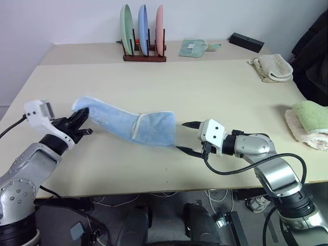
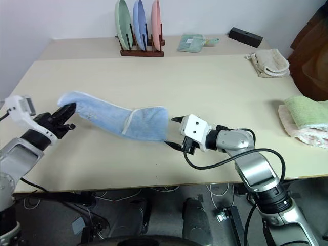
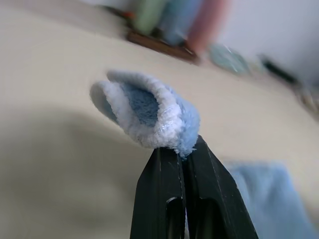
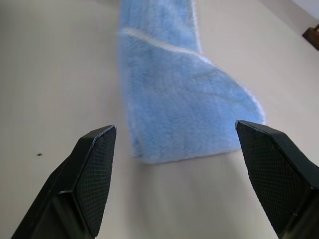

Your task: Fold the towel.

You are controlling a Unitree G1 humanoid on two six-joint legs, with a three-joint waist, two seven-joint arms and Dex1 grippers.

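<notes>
Towel (image 1: 134,125), light blue with whitish trim, stretched in a long band across the near middle of the counter (image 1: 215,97), left end lifted off the surface. Pinched at that raised left end by the left pincer (image 1: 81,122), fingers (image 3: 192,199) clamped tight on the trimmed edge. Lying flat at the right end, just left of the right pincer (image 1: 187,137), which hovers spread wide, gripping nothing. Farther off: plate rack (image 1: 144,32) at the far edge, beige towel (image 1: 271,66) far right, green cloth (image 1: 311,116) at right edge.
</notes>
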